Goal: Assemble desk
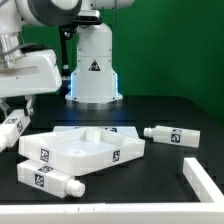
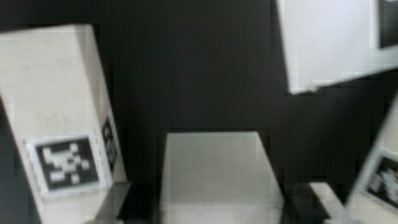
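A white rectangular plastic block leg [image 2: 222,175] sits between two grey fingers [image 2: 111,203]. Beside it is a second white block leg [image 2: 54,90] with a black-and-white square tag [image 2: 68,160], over the dark worktop [image 2: 196,70].

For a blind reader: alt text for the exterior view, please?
The robot's gripper hangs above a tilted white leg at the exterior view's left, over a black table. Beside it lies the square desk panel, with a second leg in front and a third leg toward the exterior view's right.

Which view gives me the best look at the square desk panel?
The exterior view: the whole panel lies mid-table, rim and tags visible. Of the panel, the wrist view shows at most a blurred white piece that may be its corner.
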You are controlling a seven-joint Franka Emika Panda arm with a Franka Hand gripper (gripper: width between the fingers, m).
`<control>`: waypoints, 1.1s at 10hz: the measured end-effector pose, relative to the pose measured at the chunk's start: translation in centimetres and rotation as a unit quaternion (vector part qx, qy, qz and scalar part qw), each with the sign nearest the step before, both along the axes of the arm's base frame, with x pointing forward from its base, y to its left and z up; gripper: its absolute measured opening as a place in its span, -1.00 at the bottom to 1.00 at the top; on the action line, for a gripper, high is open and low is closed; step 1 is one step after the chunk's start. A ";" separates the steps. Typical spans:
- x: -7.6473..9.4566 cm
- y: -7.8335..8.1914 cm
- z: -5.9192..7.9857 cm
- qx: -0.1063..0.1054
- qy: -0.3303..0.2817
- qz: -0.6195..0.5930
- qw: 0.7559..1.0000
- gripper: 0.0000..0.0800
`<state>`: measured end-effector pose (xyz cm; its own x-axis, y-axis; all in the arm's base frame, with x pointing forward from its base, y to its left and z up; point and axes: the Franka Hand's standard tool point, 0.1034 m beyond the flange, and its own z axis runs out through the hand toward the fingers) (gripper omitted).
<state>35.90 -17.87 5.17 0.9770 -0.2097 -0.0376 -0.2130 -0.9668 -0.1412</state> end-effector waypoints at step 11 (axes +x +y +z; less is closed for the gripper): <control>-0.8 3.7 -2.8 -0.067 -0.007 0.026 0.997 -0.28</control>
